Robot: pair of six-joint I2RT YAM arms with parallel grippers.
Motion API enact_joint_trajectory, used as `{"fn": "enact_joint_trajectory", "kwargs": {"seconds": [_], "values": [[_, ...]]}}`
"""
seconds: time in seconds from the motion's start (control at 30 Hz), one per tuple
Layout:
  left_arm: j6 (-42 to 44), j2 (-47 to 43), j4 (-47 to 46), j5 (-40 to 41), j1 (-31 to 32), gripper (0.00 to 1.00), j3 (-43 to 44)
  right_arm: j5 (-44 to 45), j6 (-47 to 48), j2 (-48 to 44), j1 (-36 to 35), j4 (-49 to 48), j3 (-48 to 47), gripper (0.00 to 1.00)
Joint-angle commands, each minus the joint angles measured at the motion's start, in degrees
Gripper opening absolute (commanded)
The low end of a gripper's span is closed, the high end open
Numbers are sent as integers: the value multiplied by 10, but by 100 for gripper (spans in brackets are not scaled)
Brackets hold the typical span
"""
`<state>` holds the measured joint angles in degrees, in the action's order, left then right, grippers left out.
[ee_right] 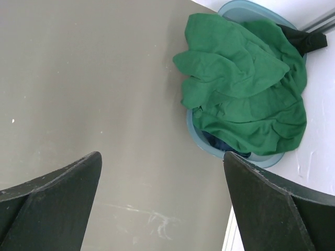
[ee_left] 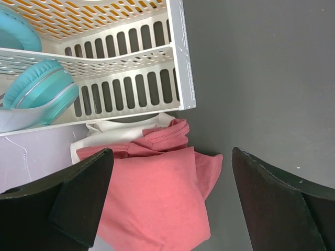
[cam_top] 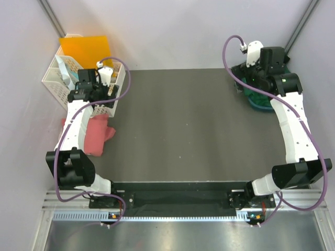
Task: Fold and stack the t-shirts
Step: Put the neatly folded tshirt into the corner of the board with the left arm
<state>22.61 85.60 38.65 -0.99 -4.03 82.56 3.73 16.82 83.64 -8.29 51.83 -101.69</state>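
The pink t-shirt lies at the table's left edge by the basket. The green t-shirt sits in a blue bowl at the far right corner. The left gripper and right gripper are spread wide, empty.

soft, even light from above. the white walls are bright, close to washed out. the dark table mat is matte and free of glare in the top view, and reads paler grey in the right wrist view. the metal plate at the near edge carries a bright reflected streak. shadows are faint and short, as under the basket. the fingers of the left gripper and right gripper are black, underexposed and soft-edged. folds of the salmon-pink t-shirt and dark green t-shirt are sharp.
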Motion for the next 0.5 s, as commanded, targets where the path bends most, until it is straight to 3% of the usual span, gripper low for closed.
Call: {"fn": "enact_joint_trajectory", "kwargs": {"seconds": [0.0, 0.47], "values": [[-8, -19, -3, 6, -1, 99, 22, 10, -21, -16, 6, -25, -18, 100], [-8, -19, -3, 6, -1, 99, 22, 31, -29, -26, 6, -34, -22, 100]]}}
